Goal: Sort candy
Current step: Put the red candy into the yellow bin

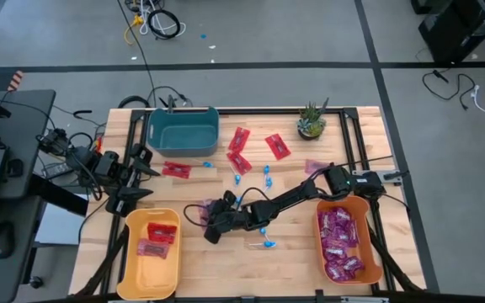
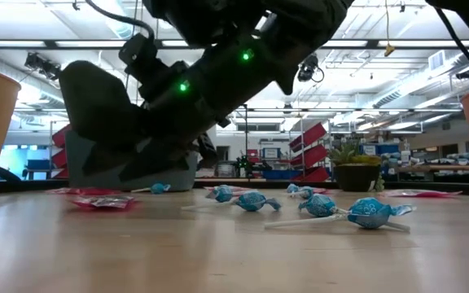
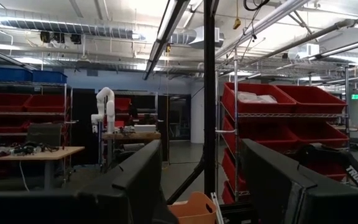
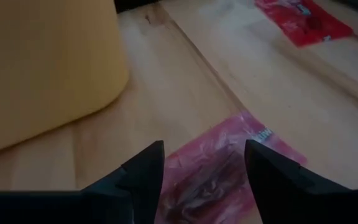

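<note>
Three bins tell me how the sort is going: the orange bin on my right is stuffed with purple packets, the yellow bin on my left has a couple of red packets in it, and the teal bin at the back looks bare from above, so I'm guessing that one's for the blue lollipops.

Right gripper is stretched across the desk toward the yellow bin, down low, jaws spread wide with nothing in them, straddling a pinkish packet lying flat on the wood. It's shiny and crinkly, so I'd bet it slides if I close off-centre. It sits just beside the yellow bin, and whether it's a red or a purple one I can't call from the wrist view.

Left gripper is parked over the left side of the desk, jaws wide, empty, pointing out at the room. Just waiting.

Plenty left: red packets near the teal bin, lollipops scattered mid-desk, one near the front edge. Little plant stays where it is.
</note>
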